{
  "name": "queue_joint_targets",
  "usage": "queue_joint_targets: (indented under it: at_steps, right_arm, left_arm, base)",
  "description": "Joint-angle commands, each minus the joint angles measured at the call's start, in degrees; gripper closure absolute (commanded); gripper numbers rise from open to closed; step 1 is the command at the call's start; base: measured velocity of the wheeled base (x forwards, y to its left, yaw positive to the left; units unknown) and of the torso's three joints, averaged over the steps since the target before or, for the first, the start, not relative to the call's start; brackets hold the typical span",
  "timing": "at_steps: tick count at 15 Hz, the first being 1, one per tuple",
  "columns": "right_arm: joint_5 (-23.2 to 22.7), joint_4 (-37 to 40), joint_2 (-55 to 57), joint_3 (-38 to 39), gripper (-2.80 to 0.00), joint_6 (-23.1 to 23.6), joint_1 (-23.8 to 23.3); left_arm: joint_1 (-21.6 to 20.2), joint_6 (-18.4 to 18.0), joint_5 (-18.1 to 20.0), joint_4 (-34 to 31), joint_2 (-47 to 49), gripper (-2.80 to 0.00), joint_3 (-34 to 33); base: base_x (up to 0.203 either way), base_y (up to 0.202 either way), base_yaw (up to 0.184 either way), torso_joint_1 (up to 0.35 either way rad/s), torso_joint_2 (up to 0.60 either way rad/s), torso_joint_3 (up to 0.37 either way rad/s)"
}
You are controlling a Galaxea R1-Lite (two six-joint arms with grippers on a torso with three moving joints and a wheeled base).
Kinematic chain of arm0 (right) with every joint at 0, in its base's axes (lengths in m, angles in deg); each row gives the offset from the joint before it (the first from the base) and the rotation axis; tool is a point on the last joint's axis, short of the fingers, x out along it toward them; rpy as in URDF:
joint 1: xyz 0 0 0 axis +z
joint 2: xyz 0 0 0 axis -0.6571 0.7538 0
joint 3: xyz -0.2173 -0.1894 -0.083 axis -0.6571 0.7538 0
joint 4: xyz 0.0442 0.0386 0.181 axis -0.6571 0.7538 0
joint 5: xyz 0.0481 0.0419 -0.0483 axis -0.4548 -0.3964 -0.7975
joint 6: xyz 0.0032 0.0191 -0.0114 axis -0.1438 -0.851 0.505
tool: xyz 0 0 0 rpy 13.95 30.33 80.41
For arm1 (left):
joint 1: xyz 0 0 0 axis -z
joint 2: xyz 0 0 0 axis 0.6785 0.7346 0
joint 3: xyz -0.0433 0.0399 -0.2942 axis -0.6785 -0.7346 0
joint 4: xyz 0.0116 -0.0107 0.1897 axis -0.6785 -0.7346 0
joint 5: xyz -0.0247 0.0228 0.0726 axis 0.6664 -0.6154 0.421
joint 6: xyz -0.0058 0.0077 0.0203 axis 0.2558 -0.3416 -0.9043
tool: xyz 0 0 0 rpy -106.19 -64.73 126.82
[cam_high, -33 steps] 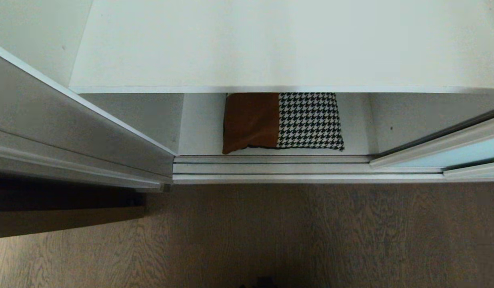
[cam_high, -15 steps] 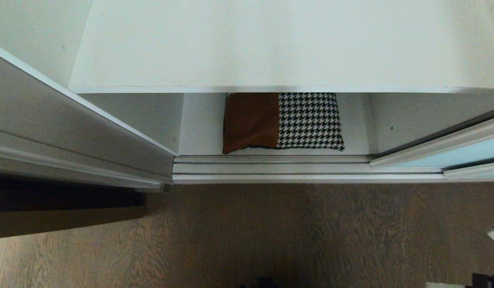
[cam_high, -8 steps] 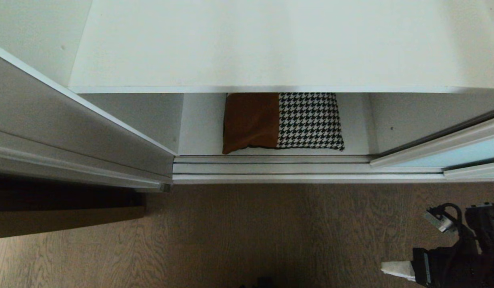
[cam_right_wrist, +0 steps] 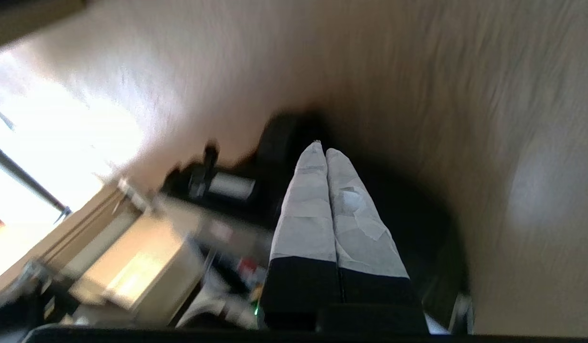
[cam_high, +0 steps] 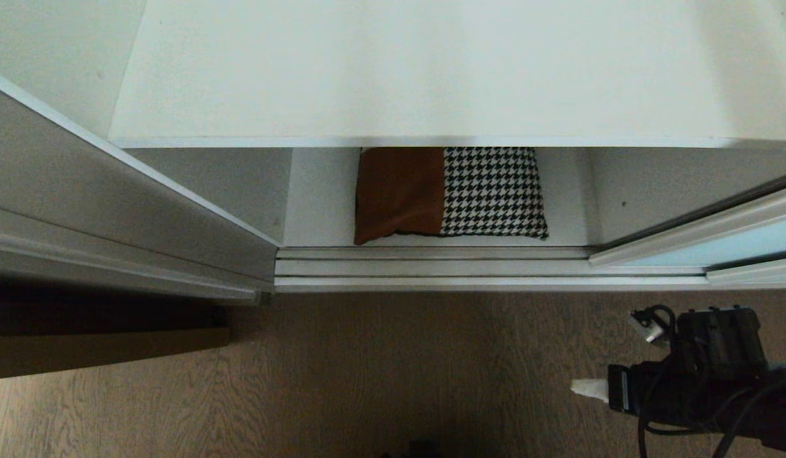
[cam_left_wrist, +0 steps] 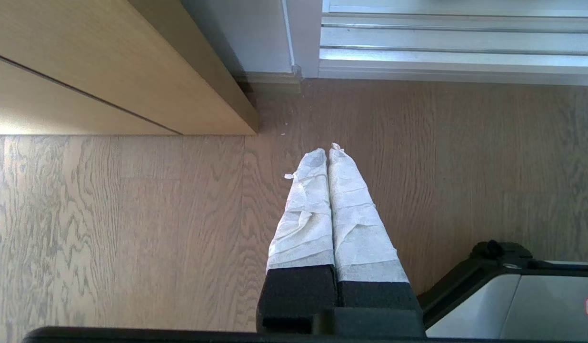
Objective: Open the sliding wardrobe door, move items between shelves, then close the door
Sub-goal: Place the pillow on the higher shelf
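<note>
Tan wood opens the scene on the far left, where a wooden door [cam_high: 100,353] leans into the head view low down, its edge running over the grey-brown plank floor [cam_high: 393,375]. Just above it comes the wardrobe's grey side panel [cam_high: 112,210], slanting in toward the opening. Moving across, the upper shelf [cam_high: 431,70] spreads wide and white over the top of the picture, bare as far as it shows. Under its front edge lies the cushion [cam_high: 450,194] on the lower shelf [cam_high: 316,203], near the middle of the opening: brown leather half to the left, black-and-white houndstooth half to the right, its back part hidden beneath the upper board. In front of it run the silver floor tracks [cam_high: 431,267].

Further right, the sliding wardrobe door [cam_high: 717,248] sits pushed aside, a strip of pale aqua glass in a white frame, leaving the opening clear to see into. And at the lower right the right gripper [cam_high: 587,389] is out over the floor, its white-wrapped fingers pressed together with nothing between them, pointing left, well apart from the cushion.

The left gripper [cam_left_wrist: 329,150] hangs over the floor by the wooden door's corner, its wrapped fingers likewise pressed together on nothing.
</note>
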Motion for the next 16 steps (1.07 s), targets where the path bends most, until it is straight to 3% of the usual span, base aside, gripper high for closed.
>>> queue_joint_targets:
  at_steps: [1, 6, 12, 13, 16]
  right_arm:
    - [-0.05, -6.03, 2.31, 0.29, 0.0, 1.61, -1.4]
    - [1.27, -9.4, 2.54, -6.27, 0.0, 3.71, -2.22]
    - [2.06, -17.27, 16.06, -13.98, 0.0, 3.43, -4.19]
    - [3.08, -19.36, 18.36, -14.95, -2.8, 3.4, -4.46]
    - [6.24, -22.52, 22.07, -19.99, -2.8, 0.07, -4.86]
  left_arm:
    - [-0.03, 0.0, -0.02, -0.02, 0.07, 0.0, -0.09]
    - [-0.03, 0.0, -0.02, -0.02, 0.07, 0.0, -0.09]
    - [-0.03, 0.0, -0.02, -0.02, 0.07, 0.0, -0.09]
    - [-0.03, 0.0, -0.02, -0.02, 0.07, 0.0, -0.09]
    - [-0.03, 0.0, -0.02, -0.02, 0.07, 0.0, -0.09]
  base:
    - [0.0, 0.0, 0.0, 0.0, 0.0, 0.0]
    - [0.0, 0.0, 0.0, 0.0, 0.0, 0.0]
    - [0.0, 0.0, 0.0, 0.0, 0.0, 0.0]
    - [0.0, 0.0, 0.0, 0.0, 0.0, 0.0]
    - [0.0, 0.0, 0.0, 0.0, 0.0, 0.0]
